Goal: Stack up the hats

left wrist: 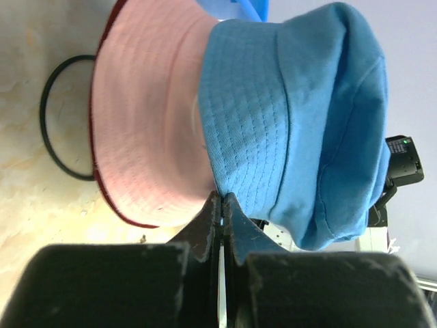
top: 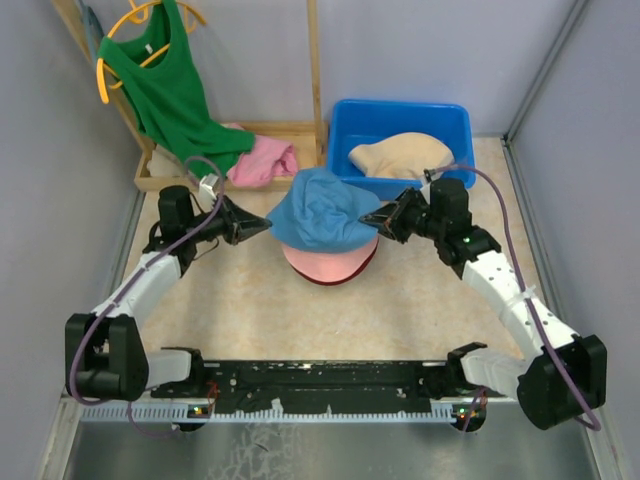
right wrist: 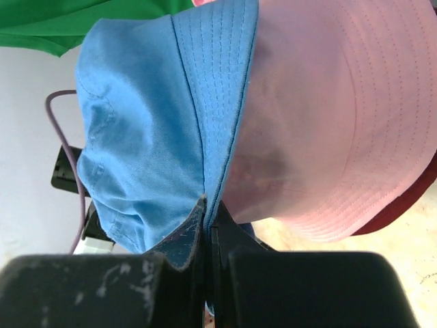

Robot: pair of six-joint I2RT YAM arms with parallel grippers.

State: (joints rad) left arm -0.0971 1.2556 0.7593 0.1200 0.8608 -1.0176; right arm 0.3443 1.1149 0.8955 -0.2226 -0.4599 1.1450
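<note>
A blue hat (top: 322, 208) hangs stretched between my two grippers, just above a pink hat (top: 325, 265) that lies on a dark red hat (top: 369, 257). My left gripper (top: 264, 227) is shut on the left edge of the blue brim (left wrist: 232, 171). My right gripper (top: 370, 217) is shut on the right edge, and the brim (right wrist: 218, 123) runs down between its fingers. In the left wrist view the pink hat (left wrist: 147, 123) and the dark red rim (left wrist: 113, 205) lie under the blue hat (left wrist: 300, 116). A beige hat (top: 400, 155) lies in the blue bin (top: 400, 108).
A green sleeveless shirt (top: 170, 95) hangs on a yellow hanger from a wooden rack (top: 316, 70) at the back left. A bright pink cloth (top: 262, 162) lies on the rack's base. A black ring (left wrist: 51, 116) is marked on the table beside the stack.
</note>
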